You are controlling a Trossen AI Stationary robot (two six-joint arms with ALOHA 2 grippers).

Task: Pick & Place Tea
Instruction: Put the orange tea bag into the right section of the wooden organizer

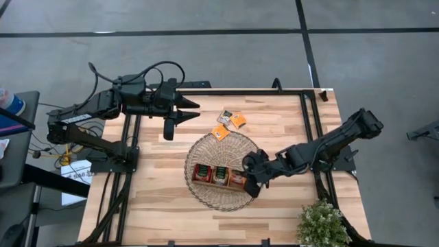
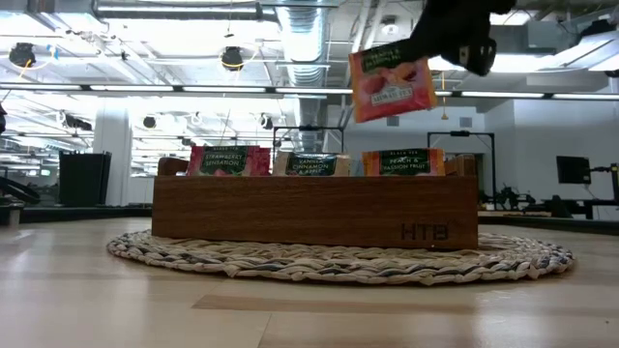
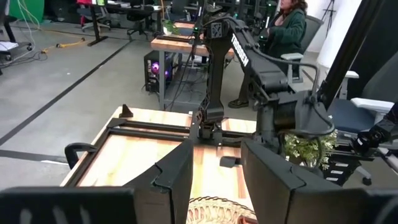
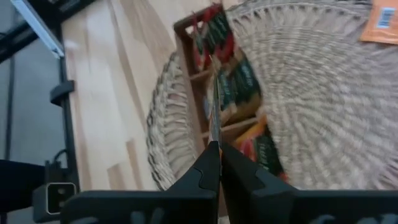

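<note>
A brown wooden tray (image 1: 218, 175) with three compartments stands on a round wicker mat (image 1: 206, 147). Red, green and orange tea sachets stand upright in it (image 2: 313, 164). My right gripper (image 1: 251, 184) hangs over the tray's right compartment, shut on a red-orange tea sachet (image 2: 392, 82). Three more sachets lie flat on the table beyond the mat (image 1: 225, 115), (image 1: 238, 120), (image 1: 220, 132). My left gripper (image 1: 180, 115) is raised over the far left of the table, open with nothing between its fingers (image 3: 214, 180). My right gripper pinches the sachet by its upper edge (image 4: 215, 134) between its two fingers, near one top corner (image 2: 424, 60). The fingers slant down from the table's right side. The sachet hangs below them, slightly tilted, clear above the tray's right compartment (image 2: 404, 162).
A potted plant (image 1: 322, 223) stands at the table's near right corner. Black frame rails (image 1: 310, 116) run along the table's sides. Beyond the table, a seated person (image 3: 286, 25) shows in the left wrist view. Bare wood lies near the front edge (image 1: 171, 219).
</note>
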